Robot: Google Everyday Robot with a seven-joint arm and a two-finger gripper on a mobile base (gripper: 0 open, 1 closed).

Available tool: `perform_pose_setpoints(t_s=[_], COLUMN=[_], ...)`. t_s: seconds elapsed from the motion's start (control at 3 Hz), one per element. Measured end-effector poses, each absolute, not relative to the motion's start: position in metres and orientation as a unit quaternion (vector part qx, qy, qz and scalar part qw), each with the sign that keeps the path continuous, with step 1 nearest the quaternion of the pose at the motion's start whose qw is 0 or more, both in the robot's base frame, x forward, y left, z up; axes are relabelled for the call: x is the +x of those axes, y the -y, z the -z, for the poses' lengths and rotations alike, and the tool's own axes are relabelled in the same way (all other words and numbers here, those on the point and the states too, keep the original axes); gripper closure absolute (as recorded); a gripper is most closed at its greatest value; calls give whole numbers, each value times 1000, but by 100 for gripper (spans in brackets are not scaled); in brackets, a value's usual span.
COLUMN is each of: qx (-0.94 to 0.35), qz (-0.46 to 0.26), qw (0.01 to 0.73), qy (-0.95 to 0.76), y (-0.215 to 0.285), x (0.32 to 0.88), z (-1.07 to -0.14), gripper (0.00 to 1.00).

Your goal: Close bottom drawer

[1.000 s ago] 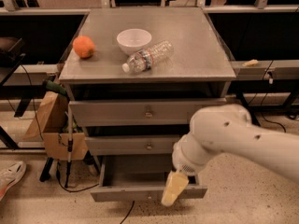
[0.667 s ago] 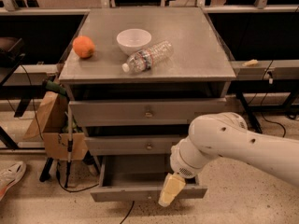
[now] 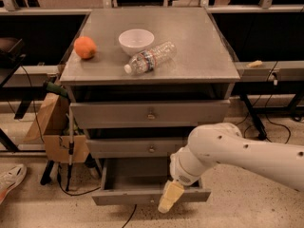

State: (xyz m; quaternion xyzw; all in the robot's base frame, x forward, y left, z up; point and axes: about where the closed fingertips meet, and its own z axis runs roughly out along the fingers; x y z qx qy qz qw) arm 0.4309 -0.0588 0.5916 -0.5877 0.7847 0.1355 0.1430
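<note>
Camera view. Bottom drawer (image 3: 121, 197): sits lowest in the grey cabinet, pulled out toward the camera, well forward of the middle drawer (image 3: 137, 147) and top drawer (image 3: 190, 113) fronts. Shows a wide, shallow tray, open upward. Runs its long axis left to right, front panel facing the camera, travel path straight back into the cabinet.

Claw (image 3: 170, 197): hangs at the outer face of that front panel, right of centre; touching or just in front, cannot tell. Fingers apart or together, cannot tell either. Arm (image 3: 247, 153): enters from the right edge and crosses above the tray's right front corner.

Bare floor (image 3: 47, 208) before and left of the panel. Cardboard box (image 3: 50, 122) and shoe (image 3: 10, 180) further left, well apart from the drawer.

On the desk (image 3: 199, 56): orange (image 3: 85, 47), bowl (image 3: 136, 41), bottle (image 3: 151, 57) lying on its side, all back from the front edge.
</note>
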Motion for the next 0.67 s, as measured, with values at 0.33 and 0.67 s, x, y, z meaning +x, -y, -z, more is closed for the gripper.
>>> perform_pose_setpoints(t_s=[0.33, 0.67], qx=[-568, -535], qz=[-171, -193], qw=[145, 153], qy=[-792, -808], y=[56, 57], x=[427, 431], z=[-511, -428], gripper=[0, 0])
